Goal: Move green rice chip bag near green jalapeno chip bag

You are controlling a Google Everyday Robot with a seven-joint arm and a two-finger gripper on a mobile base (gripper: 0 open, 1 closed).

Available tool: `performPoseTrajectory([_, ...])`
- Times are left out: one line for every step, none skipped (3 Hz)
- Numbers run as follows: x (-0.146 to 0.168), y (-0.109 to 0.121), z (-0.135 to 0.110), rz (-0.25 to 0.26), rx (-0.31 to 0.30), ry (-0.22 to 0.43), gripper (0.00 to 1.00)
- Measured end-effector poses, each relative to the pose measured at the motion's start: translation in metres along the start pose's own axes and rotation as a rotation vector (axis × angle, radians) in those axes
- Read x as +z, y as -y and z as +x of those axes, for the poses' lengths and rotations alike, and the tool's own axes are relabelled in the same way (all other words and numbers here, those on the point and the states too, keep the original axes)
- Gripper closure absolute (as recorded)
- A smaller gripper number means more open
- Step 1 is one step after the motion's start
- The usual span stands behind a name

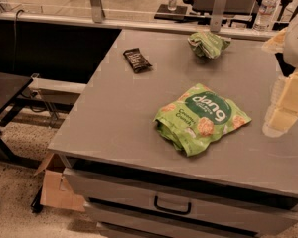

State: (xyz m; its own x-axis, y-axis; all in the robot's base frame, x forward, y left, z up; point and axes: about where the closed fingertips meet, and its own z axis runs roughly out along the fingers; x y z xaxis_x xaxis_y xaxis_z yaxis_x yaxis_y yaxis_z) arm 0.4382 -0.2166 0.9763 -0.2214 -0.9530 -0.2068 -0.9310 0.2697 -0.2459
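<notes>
The green rice chip bag (201, 117), light green with a dark oval reading "dang", lies flat on the grey countertop (114, 118) near its front right. The green jalapeno chip bag (208, 43), small and wrinkly, sits at the far edge of the counter, well behind the rice bag. My gripper (283, 110) is at the right edge of the view, pale and blurred, to the right of the rice chip bag and apart from it. Nothing shows in it.
A small black bar wrapper (137, 60) lies at the back left of the counter. A rail with water bottles (265, 9) runs behind the counter. Drawers (174, 205) are below the front edge. A cardboard box (57, 185) stands on the floor at left.
</notes>
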Motion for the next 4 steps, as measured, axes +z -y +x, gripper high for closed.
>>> performPoseTrajectory([0.000, 0.000, 0.000, 0.000, 0.000, 0.000, 0.00])
performPoseTrajectory([0.004, 0.004, 0.000, 0.006, 0.048, 0.068, 0.00])
performPoseTrajectory([0.034, 0.013, 0.013, 0.004, 0.229, 0.310, 0.00])
performPoseTrajectory([0.052, 0.014, 0.015, -0.017, 0.308, 0.469, 0.00])
